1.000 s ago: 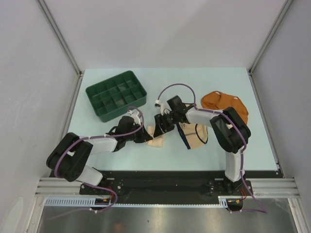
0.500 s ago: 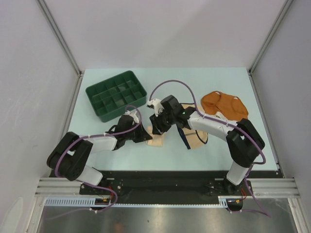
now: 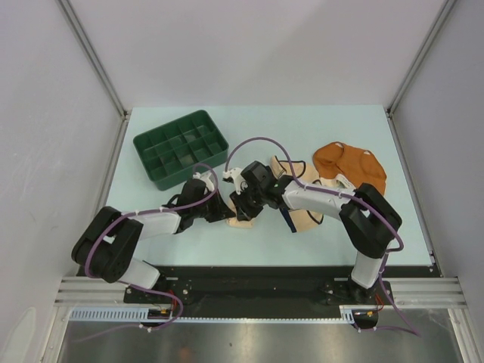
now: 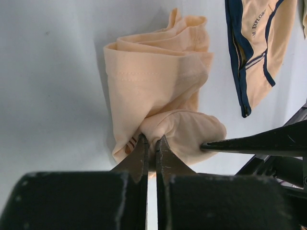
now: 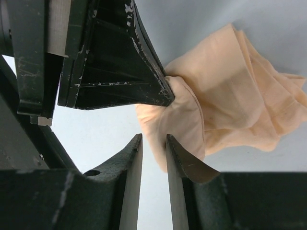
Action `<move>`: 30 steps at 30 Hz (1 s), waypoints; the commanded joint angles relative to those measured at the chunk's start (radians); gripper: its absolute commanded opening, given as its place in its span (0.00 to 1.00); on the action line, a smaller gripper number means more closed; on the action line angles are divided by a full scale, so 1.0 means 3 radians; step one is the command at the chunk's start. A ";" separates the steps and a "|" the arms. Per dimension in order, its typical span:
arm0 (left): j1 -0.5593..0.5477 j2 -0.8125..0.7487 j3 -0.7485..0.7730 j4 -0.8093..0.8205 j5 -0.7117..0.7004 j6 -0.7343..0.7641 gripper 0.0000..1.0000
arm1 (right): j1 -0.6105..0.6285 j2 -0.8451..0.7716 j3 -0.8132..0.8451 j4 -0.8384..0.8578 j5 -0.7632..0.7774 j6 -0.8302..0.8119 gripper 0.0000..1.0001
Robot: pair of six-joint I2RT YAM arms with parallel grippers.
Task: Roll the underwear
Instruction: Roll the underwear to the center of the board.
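The pale peach underwear (image 4: 153, 91) lies partly rolled on the table (image 3: 249, 136) between both arms. My left gripper (image 4: 151, 139) is shut on the near end of its roll (image 3: 243, 219). My right gripper (image 5: 153, 137) comes in from the right, open by a narrow gap, with the peach cloth's (image 5: 240, 96) rounded end just at its tips. One right finger (image 4: 254, 142) touches the roll's side. The cream underwear with dark trim (image 3: 302, 208) lies flat to the right, partly under the right arm. The rust-orange underwear (image 3: 348, 162) lies at the far right.
A dark green compartment tray (image 3: 170, 125) stands at the back left, beyond the left arm. White walls close in the table on three sides. The left gripper's finger (image 5: 120, 67) fills the upper left of the right wrist view.
My right gripper has stayed close to the peach roll, and its jaws have narrowed. The left gripper has kept its hold in place.
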 commanded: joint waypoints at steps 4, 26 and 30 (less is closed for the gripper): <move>0.0083 -0.0065 -0.0096 -0.0388 -0.0302 0.0176 0.00 | -0.0006 0.0180 -0.0078 0.0041 0.0232 0.0074 0.29; 0.0083 -0.0644 -0.0356 -0.0148 -0.0205 0.0258 0.65 | -0.0067 0.0544 -0.0129 0.0277 0.0447 0.0171 0.28; 0.0083 -0.0470 -0.0438 0.0205 -0.0133 0.0207 0.63 | -0.0077 0.0538 -0.0134 0.0266 0.0431 0.0181 0.29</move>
